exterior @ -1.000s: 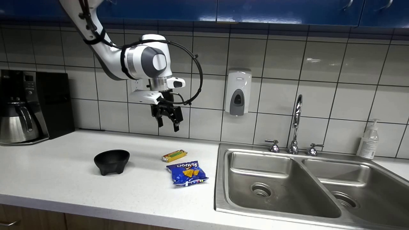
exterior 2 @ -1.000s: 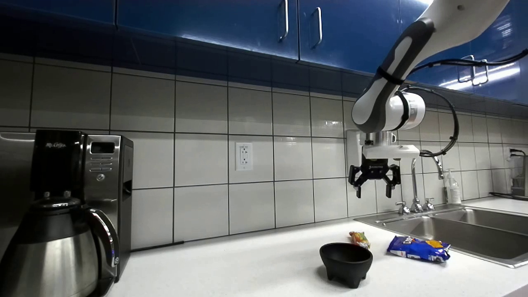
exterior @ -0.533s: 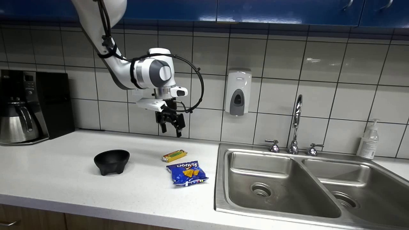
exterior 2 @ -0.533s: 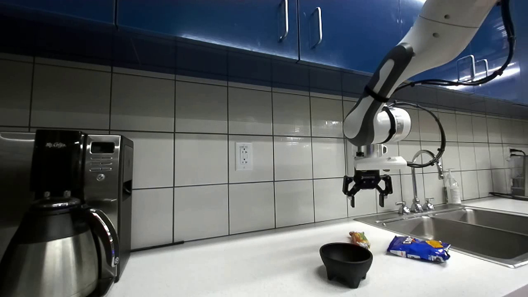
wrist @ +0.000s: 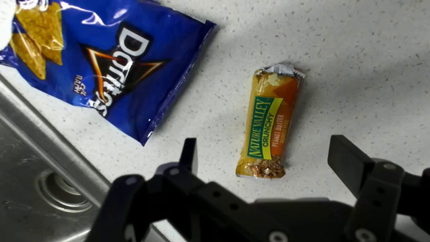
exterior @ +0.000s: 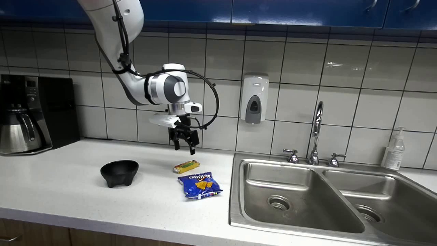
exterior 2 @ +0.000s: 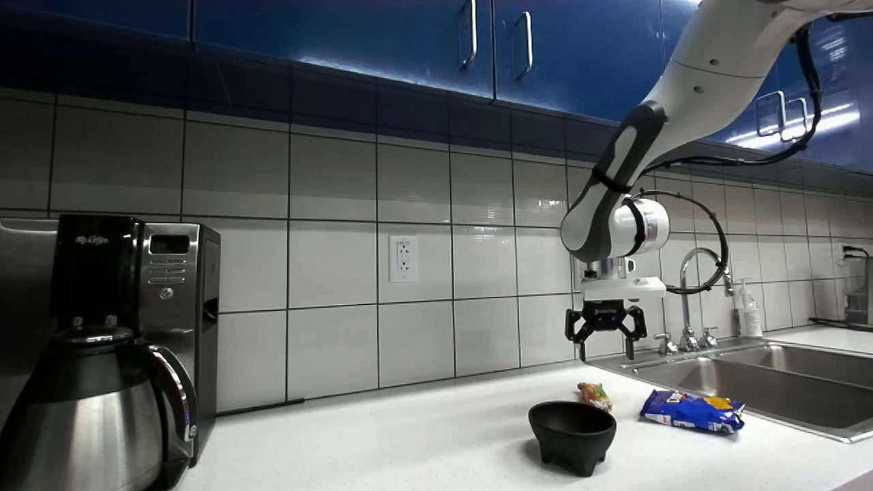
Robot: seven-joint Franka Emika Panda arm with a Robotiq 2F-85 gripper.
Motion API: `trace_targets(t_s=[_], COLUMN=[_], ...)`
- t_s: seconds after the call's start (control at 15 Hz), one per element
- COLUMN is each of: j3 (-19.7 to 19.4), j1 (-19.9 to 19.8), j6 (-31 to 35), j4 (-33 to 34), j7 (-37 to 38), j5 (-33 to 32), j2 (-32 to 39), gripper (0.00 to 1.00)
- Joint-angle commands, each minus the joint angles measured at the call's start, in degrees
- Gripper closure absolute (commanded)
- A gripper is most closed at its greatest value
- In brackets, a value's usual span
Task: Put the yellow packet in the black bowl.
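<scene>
The pincer (exterior 2: 605, 354) is lower than half a second earlier, jaws spread wide, raised above the yellow packet (exterior: 186, 166). That packet lies unmoved on the counter (exterior: 82, 201), near the blue bag (exterior: 200, 185), apart from the black bowl (exterior: 119, 172).

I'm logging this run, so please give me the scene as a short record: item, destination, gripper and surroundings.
item: packet, yellow, Nature Valley print, lying on the counter
destination: bowl, black, upright on the counter, apart from the packet
robot: gripper open, above the packet, not touching it
held: nothing
nearby: chip bag, blue, Doritos print, beside the packet, not touching it
surroundings: sink with two basins; coffee maker
status: packet not yet in the bowl
</scene>
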Motion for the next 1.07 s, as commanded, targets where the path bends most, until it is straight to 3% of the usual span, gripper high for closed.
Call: trace_targets(t_s=[0.0,1.0], j3=[-1.3,-1.0], j1=[1.3,2.4], j6=[-2.1,-1.2], j4=[2.6,7.5], j7=[1.6,0.3], j5=[0.3,2.3], j2=[2.7,10.2], gripper=[0.0,0.0])
